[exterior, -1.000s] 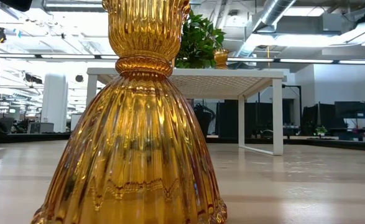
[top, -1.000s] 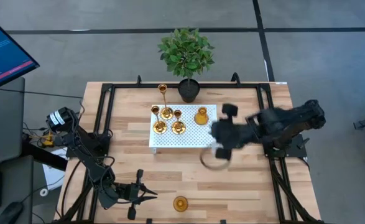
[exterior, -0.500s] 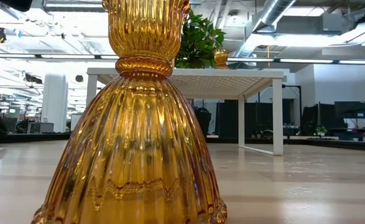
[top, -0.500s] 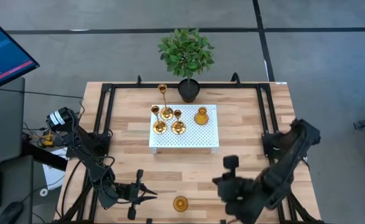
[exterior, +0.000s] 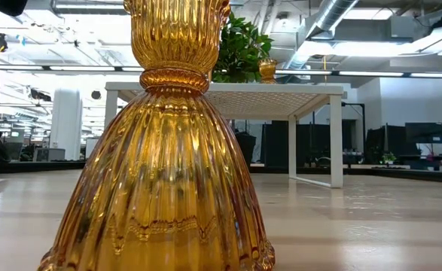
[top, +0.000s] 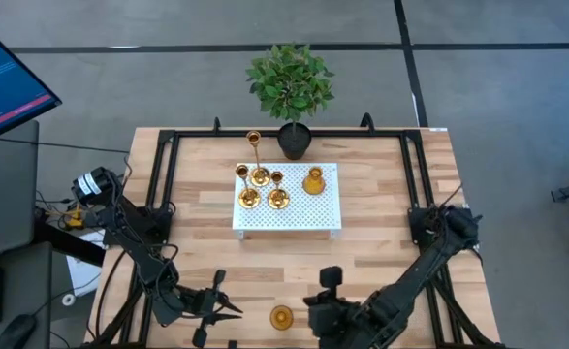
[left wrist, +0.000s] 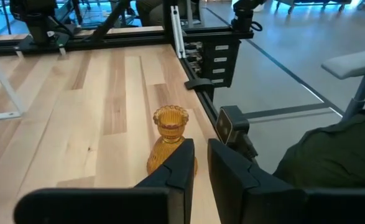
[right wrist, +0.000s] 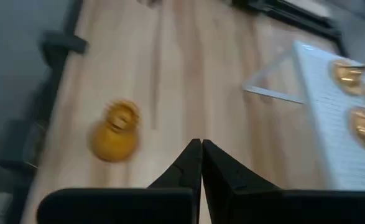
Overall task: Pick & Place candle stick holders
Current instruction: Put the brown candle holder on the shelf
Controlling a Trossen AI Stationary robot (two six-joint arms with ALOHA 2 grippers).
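Observation:
An amber ribbed glass candle holder (top: 281,316) stands upright on its round base near the table's near edge; it fills the low view (exterior: 168,150). Several gold holders (top: 265,187) stand on a white perforated stand (top: 308,215) at mid-table. My right gripper (top: 309,312) is shut and empty just right of the amber holder, which shows in its wrist view (right wrist: 115,132) ahead of the fingertips (right wrist: 201,144). My left gripper (top: 237,308) waits left of the holder, open by a narrow gap (left wrist: 201,155) and empty; the holder (left wrist: 170,138) stands just beyond its fingers.
A potted green plant (top: 290,92) stands at the table's far edge behind the stand. Black frame rails run along the left (top: 158,194) and right (top: 420,194) sides. Bare wood lies between the stand and the near edge (top: 284,262).
My right gripper has swung away from the white stand's right front corner toward the table's near edge, then left toward the amber holder, staying empty. My left gripper has turned slightly in place. The holders have not moved.

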